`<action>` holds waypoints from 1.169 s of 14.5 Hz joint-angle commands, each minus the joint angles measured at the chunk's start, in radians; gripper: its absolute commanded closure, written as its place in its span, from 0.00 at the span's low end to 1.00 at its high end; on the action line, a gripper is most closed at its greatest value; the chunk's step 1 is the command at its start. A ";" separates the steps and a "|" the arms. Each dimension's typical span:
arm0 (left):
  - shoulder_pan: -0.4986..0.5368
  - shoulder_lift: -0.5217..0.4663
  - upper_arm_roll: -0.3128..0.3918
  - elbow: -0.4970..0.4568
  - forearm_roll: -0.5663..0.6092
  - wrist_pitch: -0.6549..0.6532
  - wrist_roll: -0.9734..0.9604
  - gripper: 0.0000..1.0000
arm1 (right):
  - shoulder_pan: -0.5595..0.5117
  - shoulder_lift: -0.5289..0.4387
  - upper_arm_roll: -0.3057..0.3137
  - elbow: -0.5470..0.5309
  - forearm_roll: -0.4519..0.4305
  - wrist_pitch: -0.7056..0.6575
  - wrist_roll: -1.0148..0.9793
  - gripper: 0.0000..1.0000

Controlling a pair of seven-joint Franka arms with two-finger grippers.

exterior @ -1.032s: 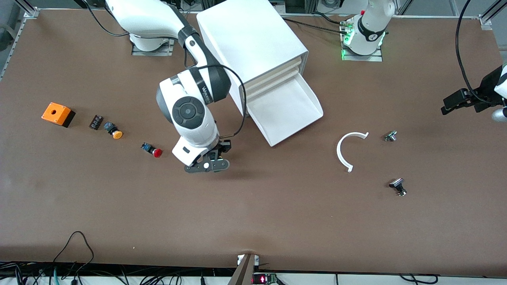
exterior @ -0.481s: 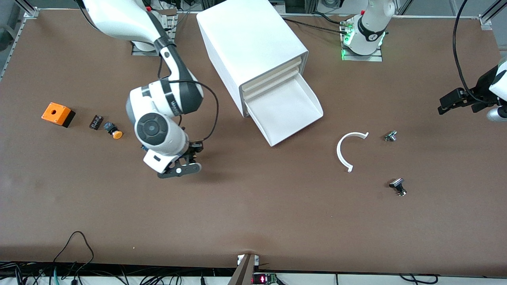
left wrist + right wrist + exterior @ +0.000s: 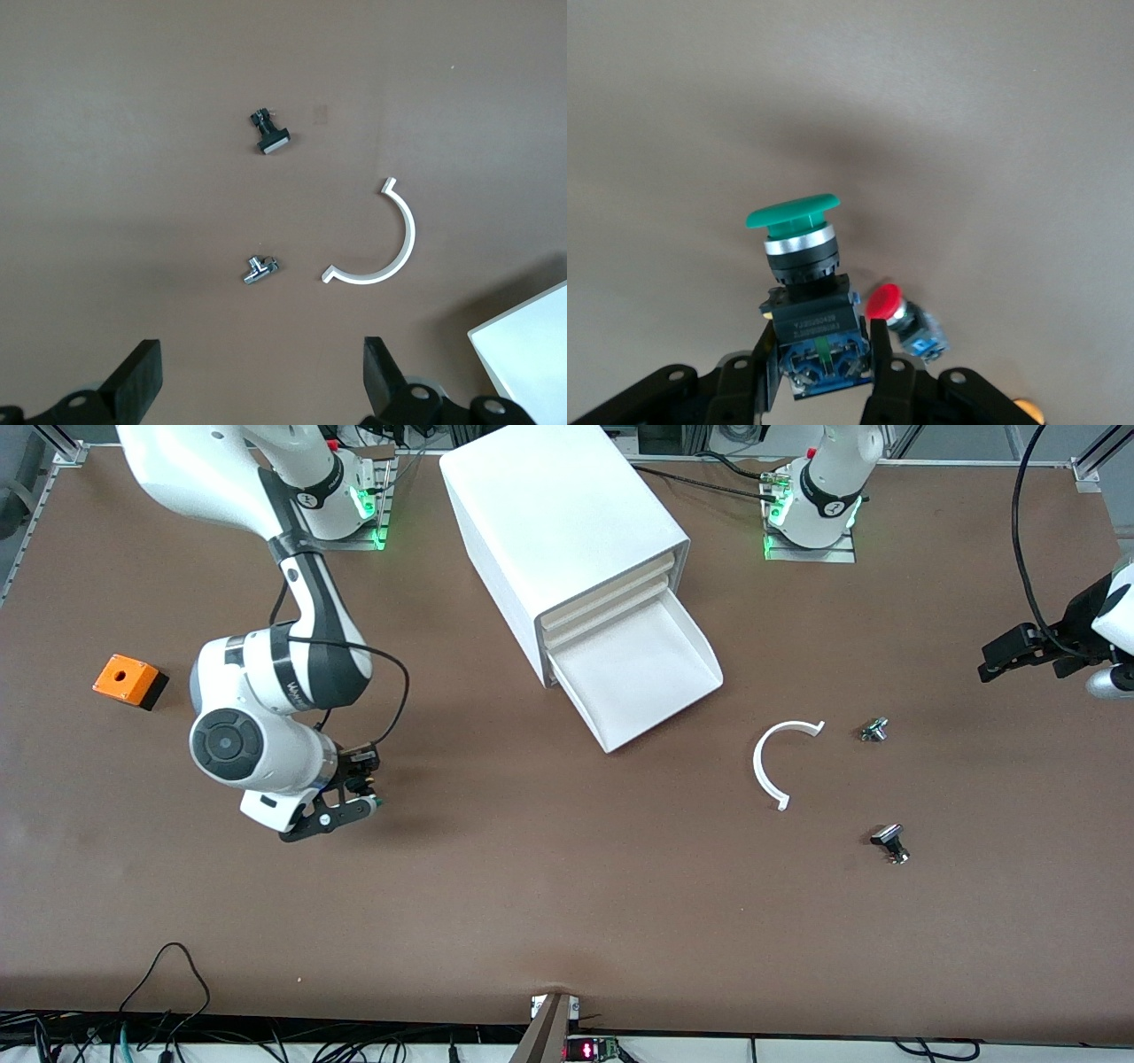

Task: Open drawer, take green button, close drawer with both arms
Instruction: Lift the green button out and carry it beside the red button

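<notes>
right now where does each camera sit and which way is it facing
Front view: high across the table, facing both arms; cabinet, open drawer.
Left wrist view: on the left arm, looking down at the white curved strip; left gripper open.
Right wrist view: on the right arm, looking down; right gripper shut on the green button.
Shared: the strip shows in the front and left wrist views.

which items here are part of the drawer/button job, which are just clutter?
Job:
- drawer, pulled open
- green button, held in the right end effector above the table
- left end effector, open, waiting at its end of the table

Clutter:
- red button
- orange box
- white curved piece
- two small metal parts
</notes>
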 commanded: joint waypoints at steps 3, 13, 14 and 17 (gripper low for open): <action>-0.008 0.034 -0.003 0.012 0.035 -0.014 0.002 0.00 | -0.082 -0.024 0.014 -0.091 -0.011 0.096 -0.221 0.67; -0.011 0.051 -0.055 -0.009 -0.020 -0.011 -0.087 0.00 | -0.202 0.003 0.014 -0.186 -0.017 0.271 -0.692 0.67; -0.011 0.053 -0.077 -0.009 -0.020 -0.011 -0.142 0.00 | -0.211 0.015 0.016 -0.186 -0.011 0.291 -0.771 0.67; -0.011 0.089 -0.132 -0.009 -0.022 -0.009 -0.306 0.00 | -0.223 0.035 0.016 -0.199 -0.005 0.331 -0.857 0.67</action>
